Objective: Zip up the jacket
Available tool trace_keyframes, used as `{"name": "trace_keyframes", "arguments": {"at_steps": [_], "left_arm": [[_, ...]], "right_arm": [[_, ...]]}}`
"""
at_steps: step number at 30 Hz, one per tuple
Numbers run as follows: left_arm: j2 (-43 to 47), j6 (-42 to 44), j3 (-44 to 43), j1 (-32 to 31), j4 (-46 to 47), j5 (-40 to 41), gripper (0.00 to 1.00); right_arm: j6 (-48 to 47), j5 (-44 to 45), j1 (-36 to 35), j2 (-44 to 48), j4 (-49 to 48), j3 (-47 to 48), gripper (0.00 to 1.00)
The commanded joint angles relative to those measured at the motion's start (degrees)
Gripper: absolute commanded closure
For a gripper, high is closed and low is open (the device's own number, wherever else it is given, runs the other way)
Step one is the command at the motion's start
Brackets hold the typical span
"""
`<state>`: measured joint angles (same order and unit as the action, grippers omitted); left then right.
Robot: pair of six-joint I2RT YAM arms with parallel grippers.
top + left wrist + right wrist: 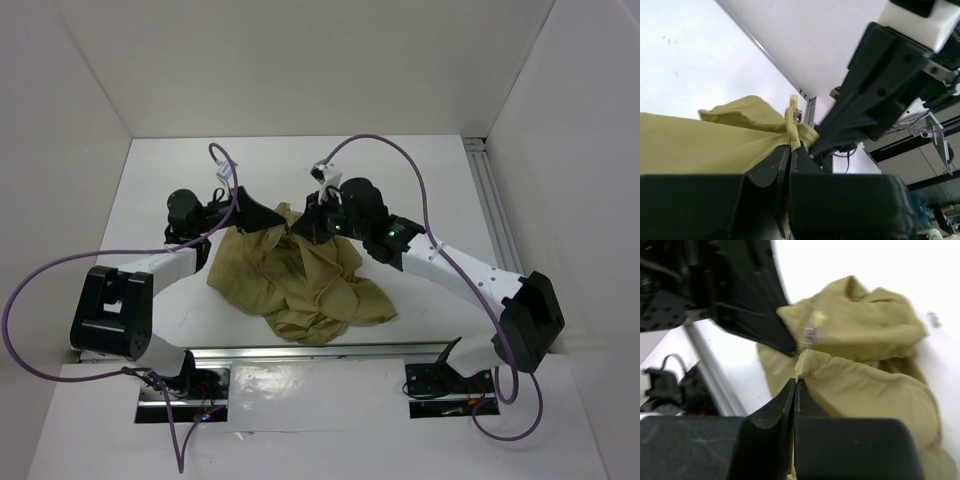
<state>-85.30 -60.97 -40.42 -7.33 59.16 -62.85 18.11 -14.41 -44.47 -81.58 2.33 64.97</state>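
White surface (420, 200) under a crumpled jacket (300, 285), left gripper (790, 150) and right gripper (795, 385) each pinching cloth beside a small metal fitting (797, 115); I'd keep that edge taut and pull slowly.

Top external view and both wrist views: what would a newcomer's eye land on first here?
The jacket, a crumpled olive-tan heap in the middle of the white table, draws the eye first. Both arms meet at its far edge, where the left gripper and the right gripper each pinch a fold of cloth, tips close together. Beside them a small metal piece glints on the cloth edge.
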Motion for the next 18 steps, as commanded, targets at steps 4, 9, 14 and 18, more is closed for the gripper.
{"name": "trace_keyframes", "arguments": {"at_steps": [4, 9, 14, 18], "left_arm": [[-2.6, -5.9, -2.2, -0.2, 14.7, -2.5, 1.0], [-3.7, -6.4, -2.2, -0.2, 15.2, -2.5, 1.0], [-3.2, -5.3, -2.2, -0.2, 13.2, -2.5, 1.0], [-2.1, -3.3, -2.2, 0.3, 10.9, -2.5, 1.0]], "right_arm": [[-1.1, 11.4, 0.6, 5.4, 1.4, -2.8, 1.0], [-0.3, 14.8, 1.8, 6.0, 2.7, -4.0, 1.0], [1.1, 17.6, 3.3, 5.3, 5.6, -4.6, 1.0], [1.1, 14.9, 3.3, 4.8, 4.0, -6.0, 1.0]]}}
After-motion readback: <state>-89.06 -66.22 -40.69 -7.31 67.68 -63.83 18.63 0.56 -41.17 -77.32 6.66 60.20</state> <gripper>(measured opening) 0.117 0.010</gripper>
